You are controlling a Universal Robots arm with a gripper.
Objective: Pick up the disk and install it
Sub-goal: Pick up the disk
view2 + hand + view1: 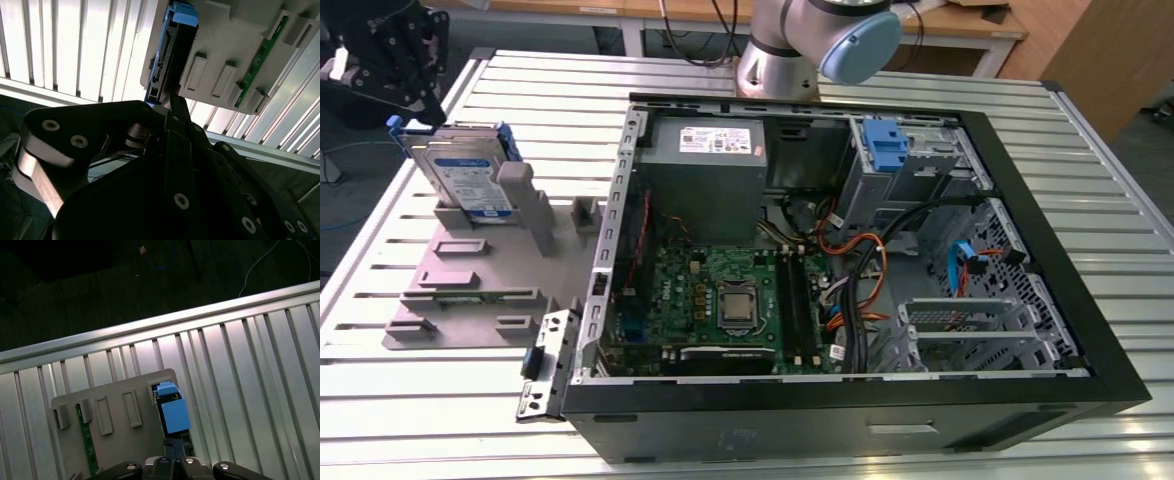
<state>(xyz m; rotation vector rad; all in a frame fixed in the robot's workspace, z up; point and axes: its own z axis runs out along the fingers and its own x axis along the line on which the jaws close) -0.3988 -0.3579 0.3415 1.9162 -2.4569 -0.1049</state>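
Poising the gripper (pixel 171 99) at the top edge of the disk (pixel 460 170); open or clamped, cannot tell. Standing upright in the grey stand (pixel 474 270), near the table's (pixel 547 90) far corner on the exterior view's left. Could slip from a shallow hold, or jam and drag the stand on a skewed lift.

Bright light, glare on table (pixel 75 50)

In the exterior view the gripper (pixel 403 100) is a dark shape cut by the picture's left edge, and the arm (pixel 807 40) runs off the top. In the second wrist view the gripper's black body covers one end of the disk (pixel 177 55); the green board (pixel 260 60), seemingly edge-on, is too thin to identify.
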